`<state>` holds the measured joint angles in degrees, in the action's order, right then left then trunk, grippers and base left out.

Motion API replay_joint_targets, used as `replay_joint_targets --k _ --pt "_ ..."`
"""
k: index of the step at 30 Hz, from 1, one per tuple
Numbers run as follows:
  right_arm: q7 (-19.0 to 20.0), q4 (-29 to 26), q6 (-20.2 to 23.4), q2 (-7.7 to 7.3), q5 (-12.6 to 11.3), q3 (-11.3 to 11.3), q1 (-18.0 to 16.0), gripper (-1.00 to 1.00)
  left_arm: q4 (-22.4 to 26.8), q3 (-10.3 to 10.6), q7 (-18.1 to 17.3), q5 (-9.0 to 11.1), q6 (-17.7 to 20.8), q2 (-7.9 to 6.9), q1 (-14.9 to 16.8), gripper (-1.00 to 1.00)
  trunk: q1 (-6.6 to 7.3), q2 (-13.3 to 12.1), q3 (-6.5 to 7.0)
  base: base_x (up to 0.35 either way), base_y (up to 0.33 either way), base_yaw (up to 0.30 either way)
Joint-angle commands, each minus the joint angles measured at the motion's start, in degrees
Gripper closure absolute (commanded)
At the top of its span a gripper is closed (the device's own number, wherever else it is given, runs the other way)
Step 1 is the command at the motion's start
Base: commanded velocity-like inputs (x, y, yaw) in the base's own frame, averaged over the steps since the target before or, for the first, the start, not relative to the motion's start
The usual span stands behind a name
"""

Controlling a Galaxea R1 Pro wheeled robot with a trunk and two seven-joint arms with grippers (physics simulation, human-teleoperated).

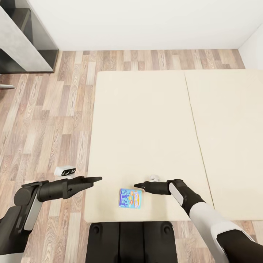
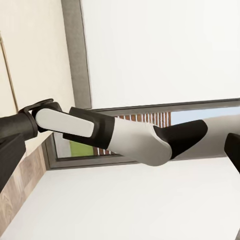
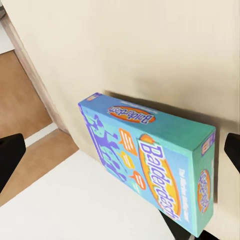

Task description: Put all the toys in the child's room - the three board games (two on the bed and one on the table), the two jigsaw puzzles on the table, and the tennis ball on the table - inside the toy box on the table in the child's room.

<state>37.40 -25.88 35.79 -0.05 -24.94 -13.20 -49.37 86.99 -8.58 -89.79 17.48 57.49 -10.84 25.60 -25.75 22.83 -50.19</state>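
Note:
A small blue board game (image 1: 130,198) lies flat on the cream bed (image 1: 146,120), close to its near edge. In the right wrist view the same box (image 3: 155,165) reads "Balderdash" and sits between the spread fingers (image 3: 10,157). My right gripper (image 1: 136,186) is open and hovers just above the box's far right corner, holding nothing. Over the bed's left edge, my left gripper (image 1: 99,179) is open and empty, left of the box. The left wrist view looks across at my right forearm (image 2: 130,140).
A seam (image 1: 195,135) splits the bed into two panels. The dark grey table section (image 1: 25,40) stands at the far left by the wall. The small white object (image 1: 65,171) beside the bed is my left wrist camera. My base (image 1: 131,241) is against the bed's near edge.

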Motion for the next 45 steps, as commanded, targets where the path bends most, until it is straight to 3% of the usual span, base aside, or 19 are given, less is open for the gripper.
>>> replay_joint_targets --k 1,12,45 --pt "0.04 -0.02 0.27 -0.02 -0.13 -0.08 -0.02 -1.00 0.02 0.00 -0.21 -0.04 0.61 -0.03 0.00 -1.00 -0.03 0.09 -0.14 0.000 0.000 0.000" --pt "0.13 0.04 0.31 0.01 -0.03 0.01 -0.02 -1.00 -0.02 0.09 -0.21 -0.07 0.61 0.03 0.00 -1.00 -0.03 0.09 -1.01 0.000 0.000 0.000" --pt "0.00 0.05 0.13 0.69 0.07 0.01 -0.02 -1.00 -0.02 0.35 -0.21 -0.08 0.60 0.14 0.02 -1.00 -0.03 0.09 -1.74 0.000 0.000 0.000"
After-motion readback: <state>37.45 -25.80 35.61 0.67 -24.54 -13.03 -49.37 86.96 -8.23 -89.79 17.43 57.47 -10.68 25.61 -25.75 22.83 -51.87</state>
